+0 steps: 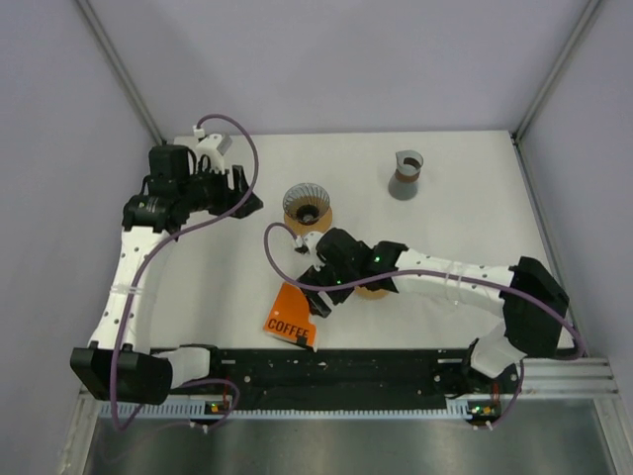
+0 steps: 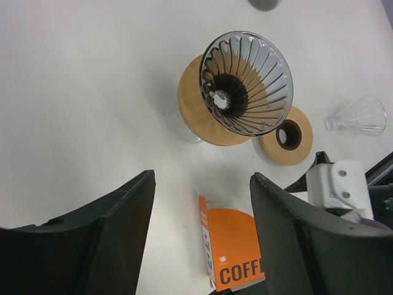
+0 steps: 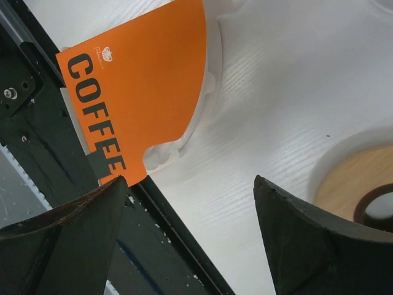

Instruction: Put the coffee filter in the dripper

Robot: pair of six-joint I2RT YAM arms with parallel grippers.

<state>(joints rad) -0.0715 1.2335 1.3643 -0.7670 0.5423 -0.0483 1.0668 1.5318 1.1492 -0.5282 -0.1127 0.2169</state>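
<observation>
The glass ribbed dripper (image 1: 307, 205) stands on a wooden collar at the table's middle; it also shows in the left wrist view (image 2: 245, 83), and it holds nothing. The orange "COFFEE" filter pack (image 1: 291, 315) lies flat at the near edge, partly over the black rail. White filter paper (image 3: 209, 86) shows at the pack's open edge (image 3: 138, 80). My right gripper (image 1: 319, 294) is open and empty, hovering just right of the pack (image 3: 190, 203). My left gripper (image 1: 249, 203) is open and empty, left of the dripper (image 2: 202, 209).
A wooden ring (image 1: 372, 290) lies under the right arm, seen too in the left wrist view (image 2: 285, 135). A clear glass funnel (image 2: 362, 115) lies on its side. A grey cup (image 1: 406, 175) stands at the back right. The black rail (image 1: 396, 366) runs along the near edge.
</observation>
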